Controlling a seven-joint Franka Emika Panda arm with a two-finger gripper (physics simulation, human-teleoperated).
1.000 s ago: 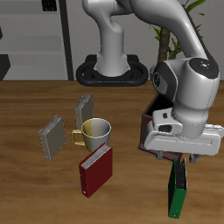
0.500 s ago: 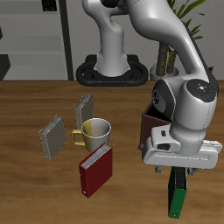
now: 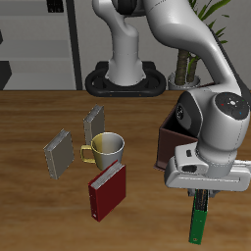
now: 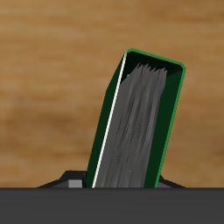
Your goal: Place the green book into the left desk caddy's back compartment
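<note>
Bare tabletop (image 3: 147, 211) beside caddy (image 3: 169, 139)

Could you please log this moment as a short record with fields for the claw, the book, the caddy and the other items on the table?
claw: low near the table's front edge, over the green book
green book: standing on end, top edge at the claw; grip itself hidden
left desk caddy: behind the arm, mostly hidden; book not in it
dark red book: in front of the mug
mug: upright
grey books: and, beside and behind the mug
</note>
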